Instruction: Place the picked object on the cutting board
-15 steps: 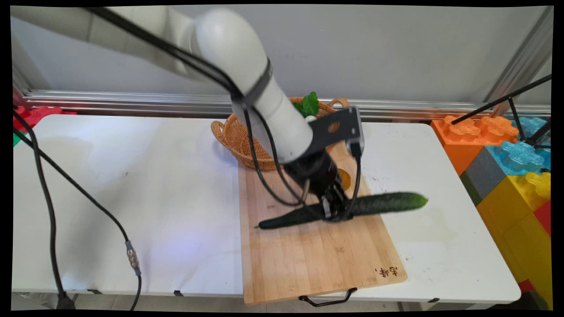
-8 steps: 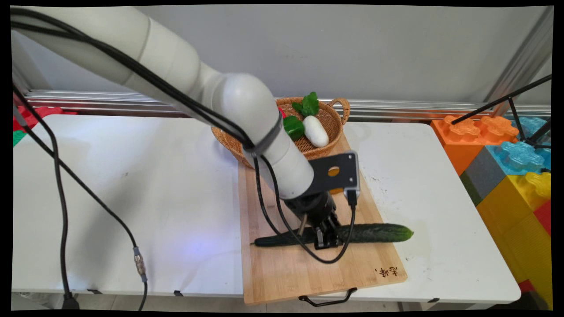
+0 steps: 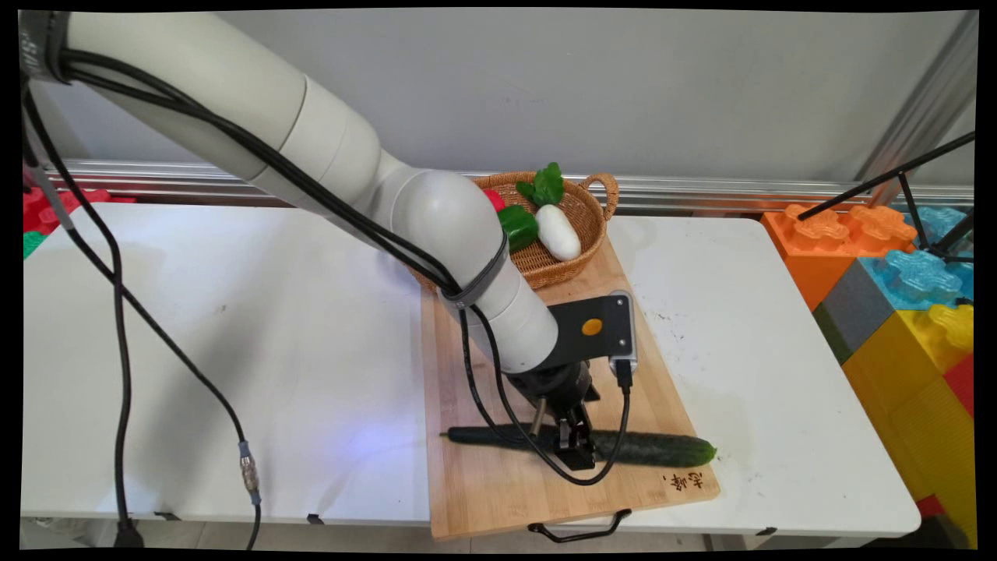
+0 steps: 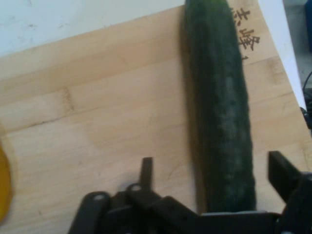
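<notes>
Cucumber [image 3: 646, 448] lowered onto cutting board [image 3: 498, 491], basket [image 3: 580, 206] holding vegetables [image 3: 557, 231]

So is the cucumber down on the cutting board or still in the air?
Down: the cucumber lies flat along the cutting board, between the fingers of the gripper.
</notes>
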